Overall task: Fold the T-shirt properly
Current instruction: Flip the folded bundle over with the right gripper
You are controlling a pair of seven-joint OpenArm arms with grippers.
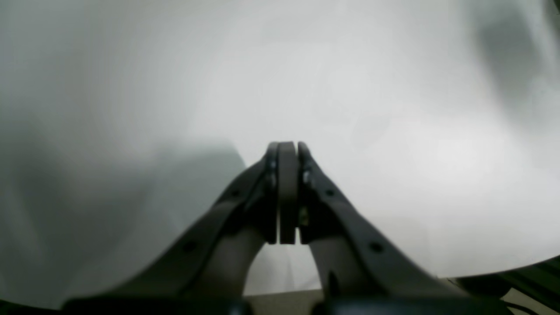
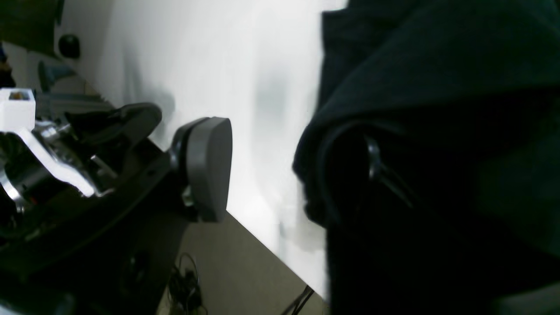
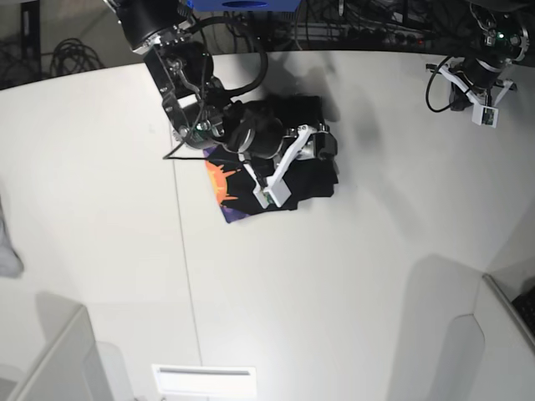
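Your right tool [image 3: 322,149] sits spread apart over the folded black cloth T-shirt [image 3: 313,180] near the white worktop's [image 3: 334,284] far edge; your left tool [image 1: 286,151] is pressed together, empty.

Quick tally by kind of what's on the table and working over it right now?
T-shirt, black, bunched, print showing: 1
grey cloth scrap at the table edge: 1
Grippers: 2, the right gripper over the shirt, the left gripper shut and apart
Total: 4
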